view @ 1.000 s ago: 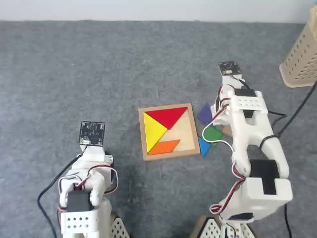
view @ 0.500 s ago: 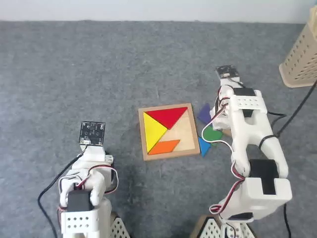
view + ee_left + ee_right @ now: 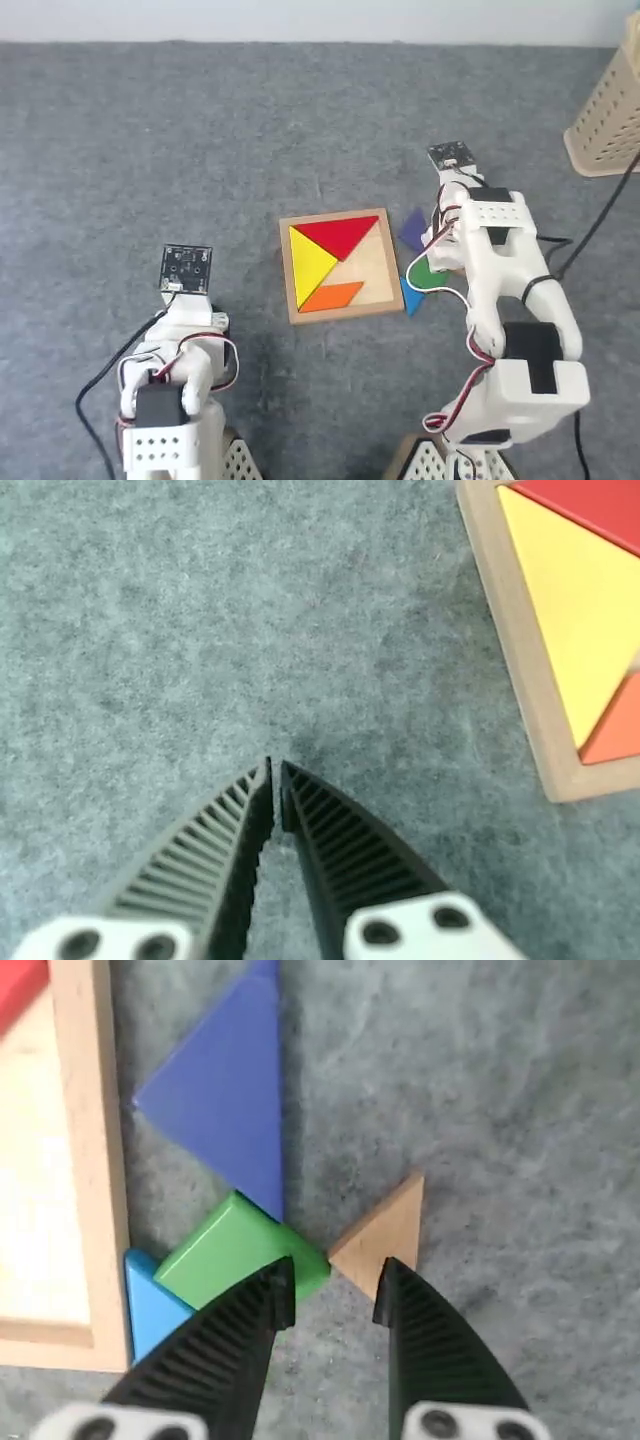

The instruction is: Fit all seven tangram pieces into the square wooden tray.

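The square wooden tray (image 3: 287, 270) lies mid-table with a red triangle (image 3: 340, 236), a yellow triangle (image 3: 308, 264) and an orange parallelogram (image 3: 332, 295) in it; its right part is bare wood. Beside its right edge lie a purple-blue triangle (image 3: 228, 1095), a green square (image 3: 236, 1247), a light-blue triangle (image 3: 150, 1300) and a plain wood triangle (image 3: 382, 1241). My right gripper (image 3: 333, 1285) hangs open over the spot where the green square and the wood triangle meet. My left gripper (image 3: 276, 773) is shut over bare carpet, left of the tray's corner (image 3: 545, 730).
A beige perforated container (image 3: 610, 110) stands at the far right edge. Grey carpet (image 3: 180, 140) covers the table, with open room to the left and behind the tray.
The right arm has shifted slightly left and nearer, towards the loose pieces. The left arm and the tray pieces have stayed put.
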{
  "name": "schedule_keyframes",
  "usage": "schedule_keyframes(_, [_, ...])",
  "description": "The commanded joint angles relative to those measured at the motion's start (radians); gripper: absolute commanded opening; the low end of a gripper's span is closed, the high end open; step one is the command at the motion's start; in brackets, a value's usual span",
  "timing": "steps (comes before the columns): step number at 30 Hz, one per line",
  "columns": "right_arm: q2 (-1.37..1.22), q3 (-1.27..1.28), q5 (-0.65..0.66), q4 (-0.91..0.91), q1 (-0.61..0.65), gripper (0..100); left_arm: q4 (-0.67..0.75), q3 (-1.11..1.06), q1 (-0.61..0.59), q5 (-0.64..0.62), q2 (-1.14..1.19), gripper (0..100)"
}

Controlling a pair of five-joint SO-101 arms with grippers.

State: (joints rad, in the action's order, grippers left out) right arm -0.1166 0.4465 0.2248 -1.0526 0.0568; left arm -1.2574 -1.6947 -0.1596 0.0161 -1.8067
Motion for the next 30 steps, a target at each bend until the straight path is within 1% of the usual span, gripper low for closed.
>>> schedule_keyframes(1, [-0.007, -0.003, 0.018, 0.018, -0.018, 13.8, -0.006, 0.010, 0.003, 0.003, -0.018, 2])
schedule_keyframes(8, [-0.130, -0.098, 0.014, 0.012, -0.090, 13.9, -0.006, 0.010, 0.003, 0.003, -0.018, 2])
schedule_keyframes(11, [-0.160, -0.140, 0.011, -0.028, -0.099, 13.9, -0.006, 0.010, 0.003, 0.003, -0.018, 2])
schedule_keyframes(16, [-0.160, -0.146, 0.009, -0.041, -0.101, 14.2, -0.006, 0.010, 0.003, 0.003, -0.018, 2])
schedule_keyframes(21, [-0.159, -0.150, 0.017, -0.048, -0.117, 23.0, -0.006, 0.010, 0.003, 0.003, -0.018, 2])
schedule_keyframes(30, [-0.156, -0.152, 0.015, -0.047, -0.125, 23.1, -0.006, 0.010, 0.003, 0.003, -0.018, 2])
